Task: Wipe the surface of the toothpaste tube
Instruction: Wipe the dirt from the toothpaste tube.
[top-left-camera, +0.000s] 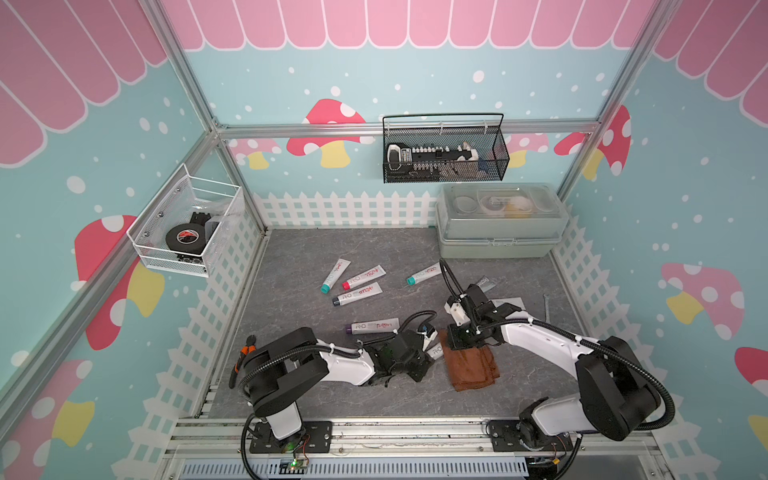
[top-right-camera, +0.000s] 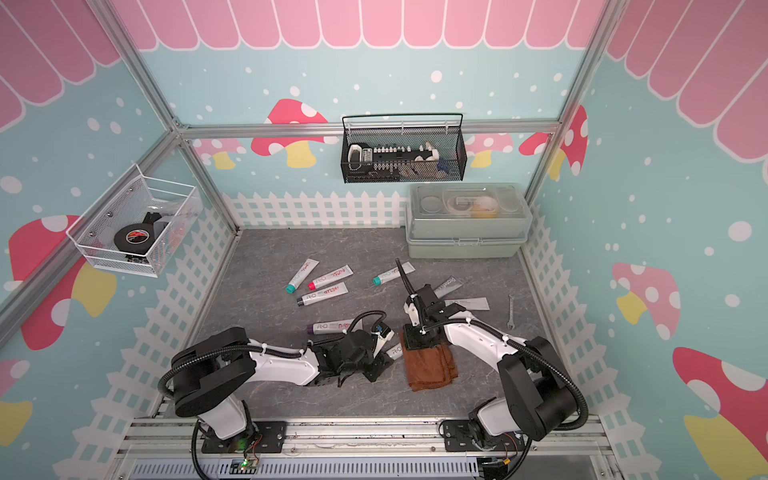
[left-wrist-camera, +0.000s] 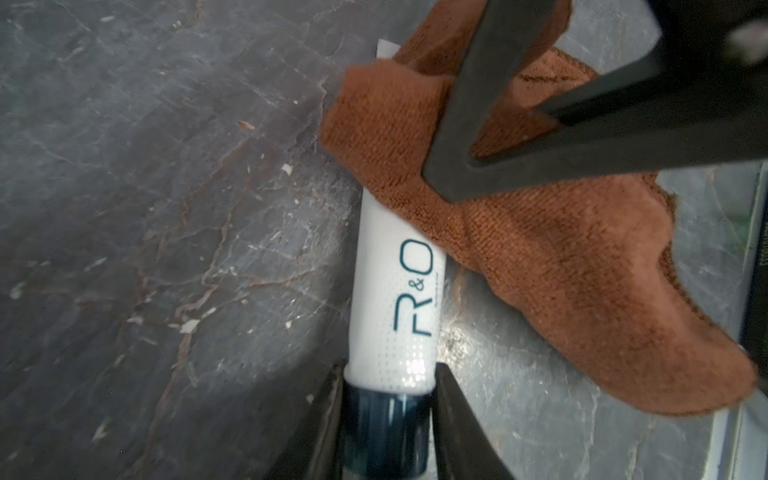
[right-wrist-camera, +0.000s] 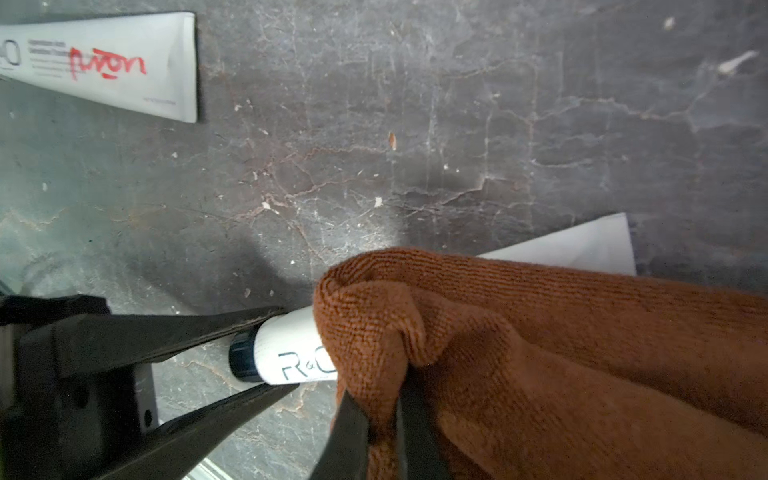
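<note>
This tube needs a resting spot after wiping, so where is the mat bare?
Bare: the far strip between the back fence, the grey box and the three-tube cluster; the near strip between the brown cloth and the front rail. Crowded: mid-mat and beside the wrench.

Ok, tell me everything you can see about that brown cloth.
The brown cloth looks like soft, ribbed microfibre, rust-coloured, folded and bunched. The right gripper has its jaws shut on a raised fold. Part of the cloth drapes over the middle of the white toothpaste tube, leaving the cap end and flat tail showing. The rest lies rumpled on the grey tabletop.
</note>
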